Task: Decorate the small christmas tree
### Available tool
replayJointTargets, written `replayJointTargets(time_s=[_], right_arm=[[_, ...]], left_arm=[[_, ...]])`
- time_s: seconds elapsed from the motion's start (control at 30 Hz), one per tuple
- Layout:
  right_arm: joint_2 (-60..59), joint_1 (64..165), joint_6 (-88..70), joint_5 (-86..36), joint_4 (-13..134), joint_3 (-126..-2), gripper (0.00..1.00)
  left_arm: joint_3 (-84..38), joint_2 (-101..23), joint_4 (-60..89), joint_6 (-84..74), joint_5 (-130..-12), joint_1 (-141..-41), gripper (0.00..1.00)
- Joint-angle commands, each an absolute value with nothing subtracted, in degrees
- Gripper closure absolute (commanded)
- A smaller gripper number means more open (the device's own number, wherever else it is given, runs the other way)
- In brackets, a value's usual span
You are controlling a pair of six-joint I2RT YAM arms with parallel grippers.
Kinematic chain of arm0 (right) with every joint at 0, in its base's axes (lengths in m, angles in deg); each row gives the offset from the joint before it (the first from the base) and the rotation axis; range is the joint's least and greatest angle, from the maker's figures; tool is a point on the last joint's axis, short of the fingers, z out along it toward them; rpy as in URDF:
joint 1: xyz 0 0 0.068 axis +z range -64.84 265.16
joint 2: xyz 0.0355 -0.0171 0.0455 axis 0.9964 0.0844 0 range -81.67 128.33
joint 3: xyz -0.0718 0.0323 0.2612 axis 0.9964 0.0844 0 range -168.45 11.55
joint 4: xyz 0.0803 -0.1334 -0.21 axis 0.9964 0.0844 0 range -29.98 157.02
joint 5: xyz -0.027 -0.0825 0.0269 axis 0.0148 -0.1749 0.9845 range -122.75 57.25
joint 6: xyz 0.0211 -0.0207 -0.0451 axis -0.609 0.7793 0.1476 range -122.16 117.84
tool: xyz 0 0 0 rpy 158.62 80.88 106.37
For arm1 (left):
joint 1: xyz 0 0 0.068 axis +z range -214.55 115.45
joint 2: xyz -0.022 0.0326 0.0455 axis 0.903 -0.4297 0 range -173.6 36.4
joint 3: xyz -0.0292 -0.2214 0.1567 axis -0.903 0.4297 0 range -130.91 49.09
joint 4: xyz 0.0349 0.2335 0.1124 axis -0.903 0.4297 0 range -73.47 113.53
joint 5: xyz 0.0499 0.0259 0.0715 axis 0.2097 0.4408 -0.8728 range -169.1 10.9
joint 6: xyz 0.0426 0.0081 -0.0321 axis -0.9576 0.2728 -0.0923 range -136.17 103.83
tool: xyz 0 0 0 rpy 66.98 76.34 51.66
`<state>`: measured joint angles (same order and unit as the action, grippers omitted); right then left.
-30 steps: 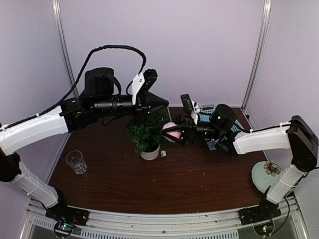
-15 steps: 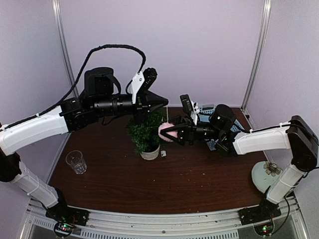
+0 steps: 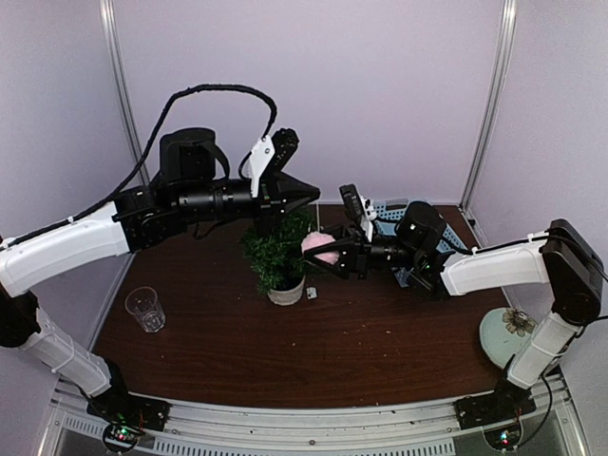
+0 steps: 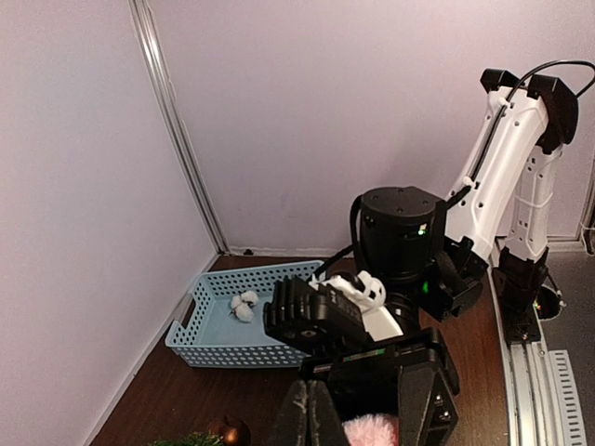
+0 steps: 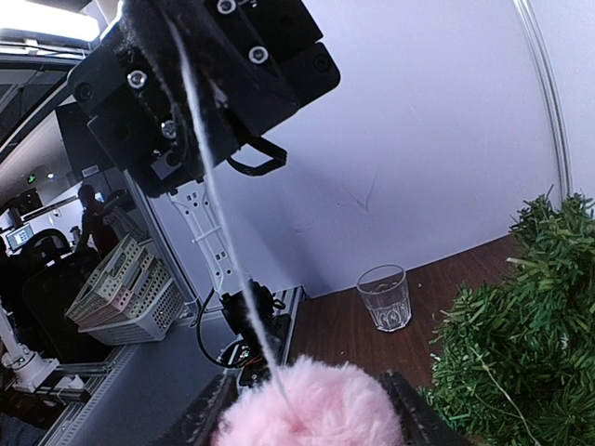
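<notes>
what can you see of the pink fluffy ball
The pink pom-pom is a round, fluffy, fur-like ball. It sits between the fingers of the right gripper, which close on its sides. A thin white string rises taut from its top to the shut left gripper, apparently pinched there. It is held above the table, beside the small christmas tree; whether it touches the sprigs is unclear.

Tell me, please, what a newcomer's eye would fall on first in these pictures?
A fluffy pink pom-pom catches the eye first, gripped by the right tool just to the right of the small christmas tree at mid-table. A thin white thread runs up from it to the shut left tool, poised above the tree.
</notes>
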<state>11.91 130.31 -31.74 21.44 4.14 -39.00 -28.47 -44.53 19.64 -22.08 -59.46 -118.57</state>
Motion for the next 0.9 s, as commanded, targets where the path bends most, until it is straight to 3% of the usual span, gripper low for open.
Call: replayJointTargets(time_s=[0.0,0.2,0.43,0.7,0.87], right_arm=[[11.63,130.60,-30.65,21.68,4.09,-39.56,0.52],[10.16,130.15,-28.62,20.41,7.04,-39.09,0.68],[0.83,129.86,-14.31,12.53,32.52,-41.41,0.89],[-1.35,129.91,-1.55,-0.96,61.98,-53.55,0.98],[2.11,130.40,-0.90,-7.14,71.39,-62.04,1.00]], left_arm=[[-28.46,-42.33,16.88,-22.30,-60.36,-118.74,1.00],[-26.98,-40.95,17.78,-23.33,-63.04,-118.65,1.00],[-23.08,-38.29,21.93,-24.19,-65.01,-118.08,1.00],[-21.30,-37.20,25.74,-24.39,-72.35,-116.95,1.00],[-23.28,-39.11,27.73,-25.17,-79.66,-115.55,1.00]])
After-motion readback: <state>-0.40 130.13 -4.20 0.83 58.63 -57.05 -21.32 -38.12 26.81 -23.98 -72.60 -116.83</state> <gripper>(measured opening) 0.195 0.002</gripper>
